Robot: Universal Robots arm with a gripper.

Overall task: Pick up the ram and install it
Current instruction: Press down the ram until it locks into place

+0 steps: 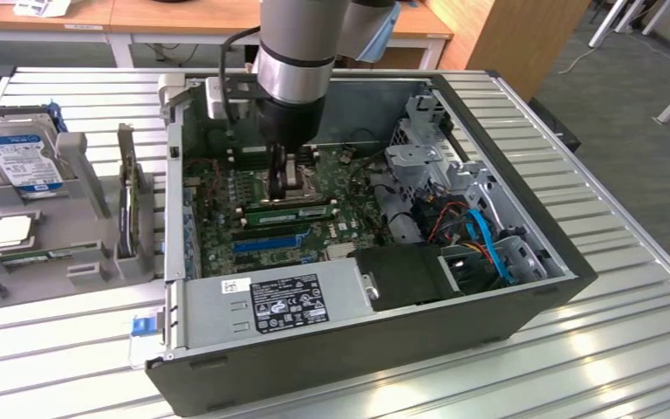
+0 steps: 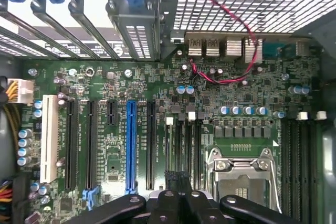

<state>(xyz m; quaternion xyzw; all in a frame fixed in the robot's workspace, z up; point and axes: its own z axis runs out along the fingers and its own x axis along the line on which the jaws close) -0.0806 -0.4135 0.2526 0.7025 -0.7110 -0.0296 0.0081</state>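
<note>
The ram [image 1: 292, 212] is a long green stick lying along the memory slots of the motherboard [image 1: 224, 205], between the CPU socket [image 1: 297, 182] and the blue expansion slot [image 1: 268, 243]. It appears seated in a slot. My gripper [image 1: 280, 190] hangs straight down inside the open computer case [image 1: 370, 345], over the socket's edge just behind the stick. In the wrist view the gripper [image 2: 177, 178] is shut, its black fingers [image 2: 169, 203] pressed together above the narrow memory slots [image 2: 181, 142]. I see nothing held between them.
A grey holder [image 1: 91, 262] at the exterior view's left carries a hard drive [image 1: 18, 157], a dark card [image 1: 126, 205] and another green stick [image 1: 46, 256]. Inside the case are the power supply [image 1: 283, 301], drive cage [image 1: 422, 166] and blue and orange cables [image 1: 481, 236].
</note>
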